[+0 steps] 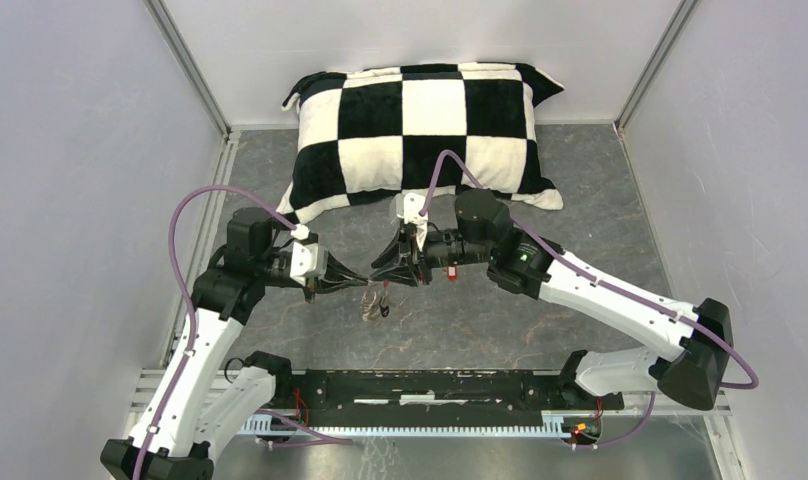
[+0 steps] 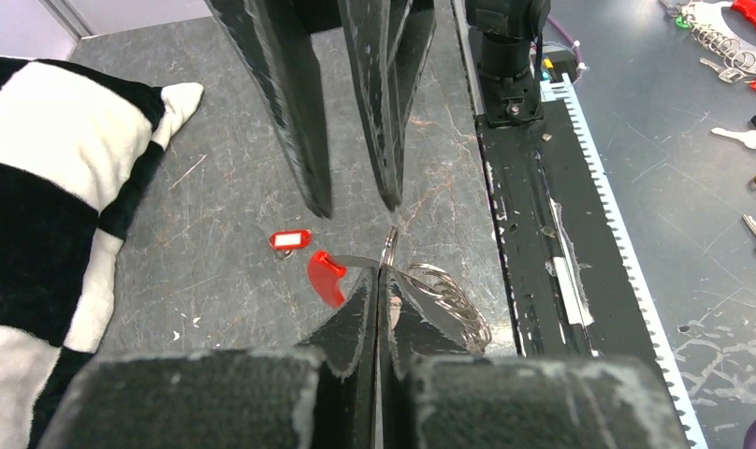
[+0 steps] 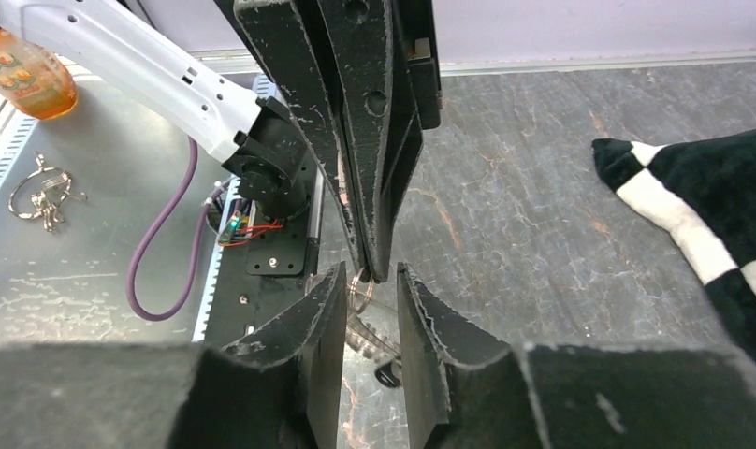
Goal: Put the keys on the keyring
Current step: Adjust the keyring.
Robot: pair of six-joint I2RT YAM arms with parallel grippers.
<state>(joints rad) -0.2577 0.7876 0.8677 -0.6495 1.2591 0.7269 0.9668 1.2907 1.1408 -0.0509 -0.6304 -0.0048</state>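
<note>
In the left wrist view, my left gripper [image 2: 379, 273] is shut, with a small silver ring of the keyring [image 2: 449, 301] pinched at its tips. The coil of wire loops sags to the right of the fingers. A key with a red head [image 2: 326, 278] sticks out to the left, its blade running into the fingertips. Tip to tip with it, my right gripper [image 3: 371, 281] is open, its fingers either side of the left fingertips and the ring [image 3: 360, 288]. A dark key head [image 3: 385, 374] dangles below. From above, the keyring [image 1: 373, 305] hangs under both grippers, left [image 1: 364, 283] and right [image 1: 378, 272].
A small red tag with a white label [image 2: 290, 240] lies on the grey tabletop under the right arm. The black-and-white checked pillow [image 1: 420, 125] lies at the back. The black base rail [image 1: 430, 385] runs along the near edge. Spare keys and rings [image 2: 730, 56] lie beyond the rail.
</note>
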